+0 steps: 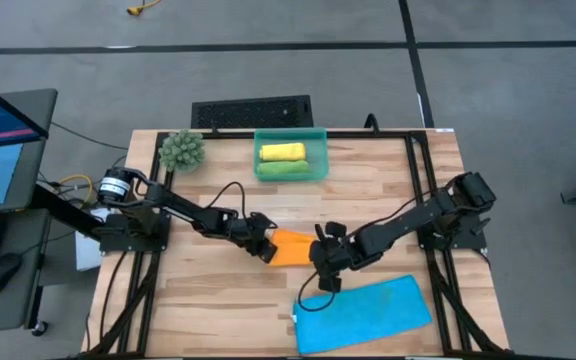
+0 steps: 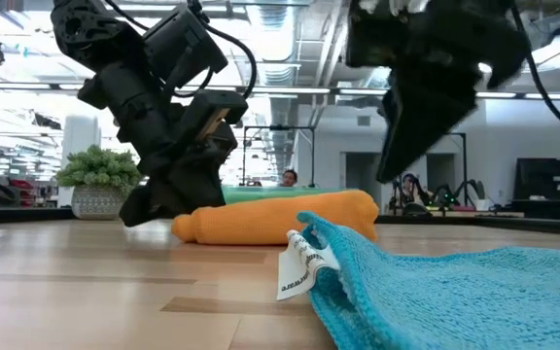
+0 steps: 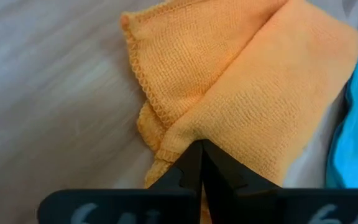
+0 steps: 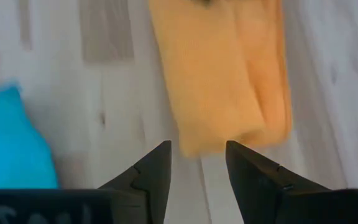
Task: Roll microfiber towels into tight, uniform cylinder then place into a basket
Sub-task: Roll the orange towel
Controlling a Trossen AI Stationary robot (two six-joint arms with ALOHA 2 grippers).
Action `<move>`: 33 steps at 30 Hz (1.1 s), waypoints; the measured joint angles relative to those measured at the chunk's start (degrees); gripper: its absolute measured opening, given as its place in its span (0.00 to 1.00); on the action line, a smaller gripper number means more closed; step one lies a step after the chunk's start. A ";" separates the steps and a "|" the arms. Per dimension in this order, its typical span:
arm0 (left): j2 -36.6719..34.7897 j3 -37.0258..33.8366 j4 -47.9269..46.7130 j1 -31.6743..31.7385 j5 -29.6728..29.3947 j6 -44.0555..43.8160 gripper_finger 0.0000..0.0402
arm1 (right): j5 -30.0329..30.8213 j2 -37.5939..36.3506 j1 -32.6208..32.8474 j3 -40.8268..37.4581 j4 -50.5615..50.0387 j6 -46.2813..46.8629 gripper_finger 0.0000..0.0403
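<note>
High view: the orange towel (image 1: 290, 246) lies rolled at mid-frame on the wooden surface (image 1: 218, 310). The left pincer (image 1: 262, 246) is clamped on its left end, probably to keep the roll from loosening. The right pincer (image 1: 325, 274) hangs just beside the right end, its fingers apart and holding nothing. The blue towel (image 1: 364, 313) lies flat at lower right, not yet rolled. The basket (image 1: 290, 155) at upper centre holds a yellow roll (image 1: 282, 151) and a green roll (image 1: 284, 169), with a plant ball (image 1: 183, 150) left of it.

Low view: the orange roll sits mid-frame. The left arm covers its left end, so the contact there is hidden.

Left wrist view: the fingers meet at the bottom centre, pinching the orange edge; how much cloth lies between them is hard to tell.

Right wrist view: spread fingers frame bare wood below the orange roll, which is cut off at the top.
</note>
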 joint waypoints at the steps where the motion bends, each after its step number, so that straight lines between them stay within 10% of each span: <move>1: 0.00 0.00 -0.03 -0.29 -0.21 -1.32 0.00 | 0.81 -0.07 0.04 -0.06 1.05 -0.59 0.44; 33: 0.22 -0.18 5.92 -1.97 4.37 -10.09 0.00 | -4.45 6.96 -1.40 -0.52 23.64 -28.24 0.46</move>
